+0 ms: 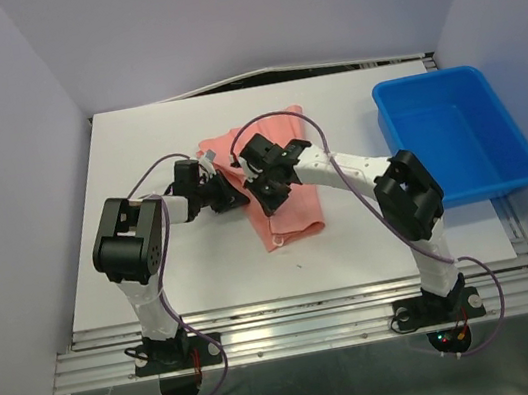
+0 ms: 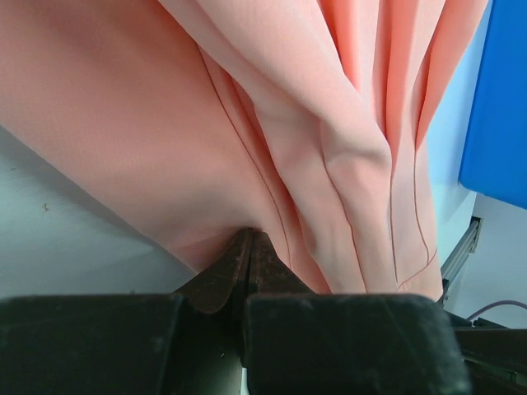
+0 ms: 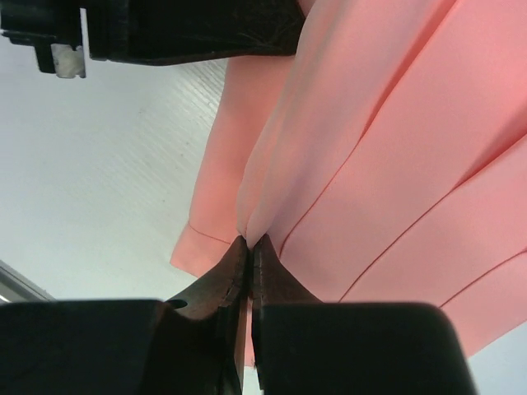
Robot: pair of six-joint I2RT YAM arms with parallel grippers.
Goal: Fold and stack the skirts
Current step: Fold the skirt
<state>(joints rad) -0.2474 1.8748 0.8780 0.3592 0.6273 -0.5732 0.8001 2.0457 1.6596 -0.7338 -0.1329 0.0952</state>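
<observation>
A salmon-pink pleated skirt [image 1: 287,216] lies at the middle of the white table [image 1: 136,158], partly lifted by both arms. My left gripper [image 1: 235,198] is shut on the skirt's left edge; in the left wrist view its tips [image 2: 249,239] pinch the cloth [image 2: 165,132]. My right gripper [image 1: 266,197] is shut on the skirt just right of the left one; in the right wrist view a fold of cloth [image 3: 395,148] runs down into its closed tips [image 3: 250,243]. The two grippers sit close together over the skirt.
A blue plastic bin [image 1: 456,133] stands at the right edge of the table, also seen in the left wrist view as a blue bin wall [image 2: 498,107]. Purple-grey walls close in the left, back and right. A metal rail [image 1: 305,322] runs along the near edge.
</observation>
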